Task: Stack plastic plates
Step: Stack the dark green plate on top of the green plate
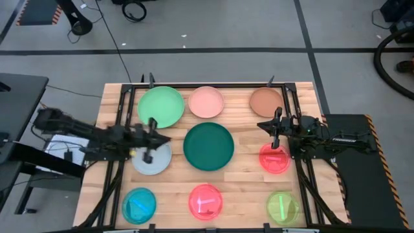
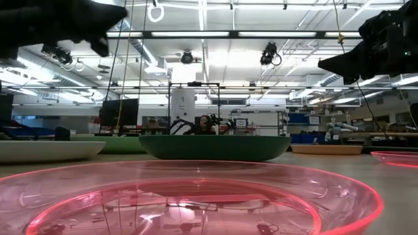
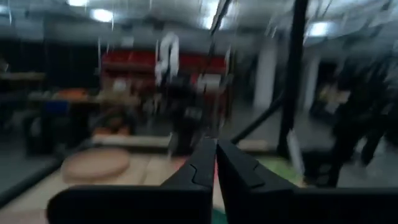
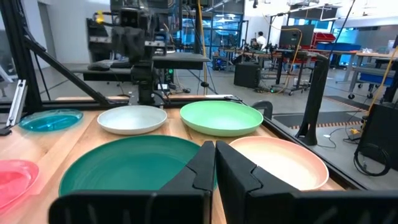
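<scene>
Nine plates lie apart, each flat on the wooden table. In the far row are the green plate (image 1: 160, 107), pink plate (image 1: 206, 101) and brown plate (image 1: 266, 101). In the middle are the pale blue plate (image 1: 154, 162), dark green plate (image 1: 208, 146) and a small red plate (image 1: 275, 160). In the near row are the cyan plate (image 1: 139, 204), red-pink plate (image 1: 205, 201) and lime plate (image 1: 283, 207). My left gripper (image 1: 168, 138) is shut and raised over the pale blue plate's far rim, pointing right. My right gripper (image 1: 260, 124) is shut in the air between the brown and small red plates, pointing left.
A black frame borders the table, with rails along both sides (image 1: 123, 110) (image 1: 292, 110). The right wrist view looks across the dark green plate (image 4: 130, 165) to the left arm (image 4: 140, 56). Bare wood shows between the plates. Room clutter lies beyond the far edge.
</scene>
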Tool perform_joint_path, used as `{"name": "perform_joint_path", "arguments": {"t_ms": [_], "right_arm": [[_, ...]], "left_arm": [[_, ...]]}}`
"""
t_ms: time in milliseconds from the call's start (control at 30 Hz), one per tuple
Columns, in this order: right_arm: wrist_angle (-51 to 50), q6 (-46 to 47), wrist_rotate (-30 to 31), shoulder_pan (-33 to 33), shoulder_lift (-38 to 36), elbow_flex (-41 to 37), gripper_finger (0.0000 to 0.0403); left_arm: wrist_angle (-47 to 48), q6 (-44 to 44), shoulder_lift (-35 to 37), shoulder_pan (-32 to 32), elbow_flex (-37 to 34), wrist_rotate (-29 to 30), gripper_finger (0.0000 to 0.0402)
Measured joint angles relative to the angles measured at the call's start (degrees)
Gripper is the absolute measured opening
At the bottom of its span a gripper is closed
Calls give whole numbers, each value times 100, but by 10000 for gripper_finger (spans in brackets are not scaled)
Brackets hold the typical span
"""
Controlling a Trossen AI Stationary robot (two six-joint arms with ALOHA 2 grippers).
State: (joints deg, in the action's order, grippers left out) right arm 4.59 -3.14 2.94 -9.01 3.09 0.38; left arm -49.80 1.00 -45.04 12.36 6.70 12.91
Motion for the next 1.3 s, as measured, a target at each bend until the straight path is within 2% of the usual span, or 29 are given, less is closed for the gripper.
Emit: {"name": "perform_joint_path", "arguments": {"t_ms": [133, 233, 400, 633, 800, 967, 1100, 1300], "right_arm": [[5, 0, 0, 0, -1, 0, 24], [8, 0, 1, 1, -1, 0, 24], [3, 0, 2, 2, 0, 0, 24], [1, -2, 0, 2, 0, 0, 24], [1, -1, 1, 0, 0, 0, 24], [-1, 0, 0, 0, 0, 0, 24], [2, 0, 1, 1, 0, 0, 24], [1, -1, 0, 1, 0, 0, 24]], "left_arm": [[83, -27, -1639, 194, 944, 386, 71], [715, -17, -2549, 317, 1662, 410, 107], [1754, 274, -3616, 771, 2648, 404, 152], [1734, 563, -4927, 1241, 3399, 386, 160], [1776, 628, -5745, 1152, 3936, 604, 160], [2489, 773, -6358, 908, 4572, 644, 160], [2957, 1006, -6518, 722, 4837, 642, 160], [3428, 1008, -6563, 614, 4852, 646, 160]]}}
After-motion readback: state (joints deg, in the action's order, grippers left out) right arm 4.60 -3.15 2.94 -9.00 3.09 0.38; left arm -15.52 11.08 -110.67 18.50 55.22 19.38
